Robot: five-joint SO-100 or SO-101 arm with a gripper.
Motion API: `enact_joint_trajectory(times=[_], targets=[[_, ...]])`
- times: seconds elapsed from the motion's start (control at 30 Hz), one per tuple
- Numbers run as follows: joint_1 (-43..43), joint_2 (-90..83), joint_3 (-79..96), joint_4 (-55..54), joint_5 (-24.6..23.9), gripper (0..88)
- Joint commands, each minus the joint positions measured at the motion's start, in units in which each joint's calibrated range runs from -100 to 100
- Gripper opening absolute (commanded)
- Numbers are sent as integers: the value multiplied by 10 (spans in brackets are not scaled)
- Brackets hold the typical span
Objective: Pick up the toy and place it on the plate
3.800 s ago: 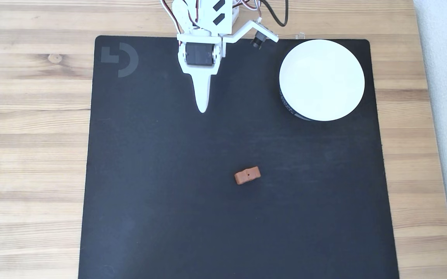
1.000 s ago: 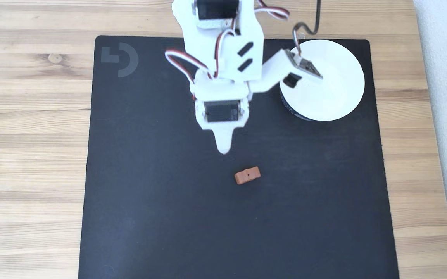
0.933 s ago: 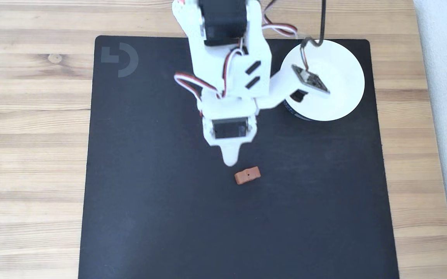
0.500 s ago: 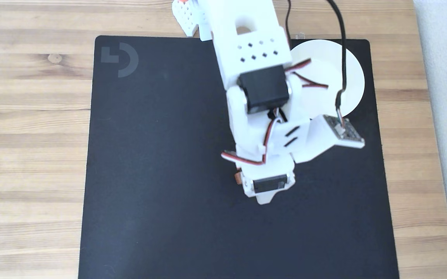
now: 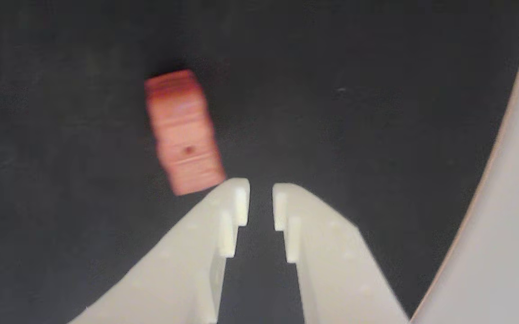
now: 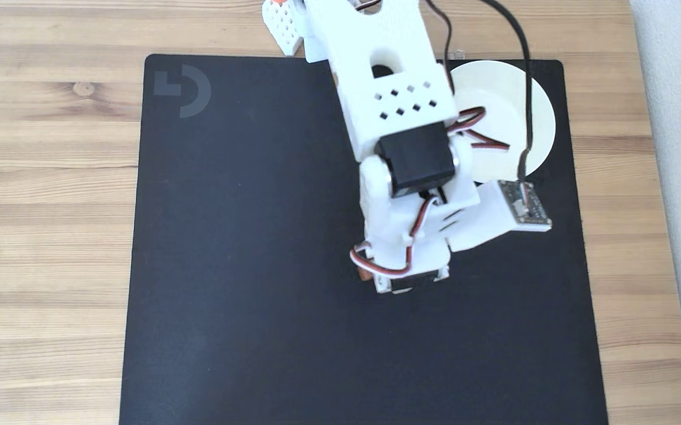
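Wrist view, nearest first: my gripper [image 5: 261, 198] shows two pale fingers with only a narrow slot between the tips, nearly closed and grasping nothing; the toy [image 5: 182, 132], a reddish-brown block with a tiny dark hole, lies on the black mat [image 5: 331, 90] just beyond and to the left of my left fingertip, outside the slot; its image is blurred. Fixed view: earlier my wrist was further up the mat; it has since reached forward, so that only a sliver of the toy [image 6: 362, 273] shows at its left edge; the toy itself has not moved. Farthest: the plate [image 6: 544, 127], well apart, holds nothing; I judge that I must widen and shift left before any grasp.
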Motion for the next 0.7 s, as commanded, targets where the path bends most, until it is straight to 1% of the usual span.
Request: enact_joint_trajectory(times=[0.0,0.67], targets=[[3,-4,-56,62,5,26],[11,-2,-57,60,4,36]])
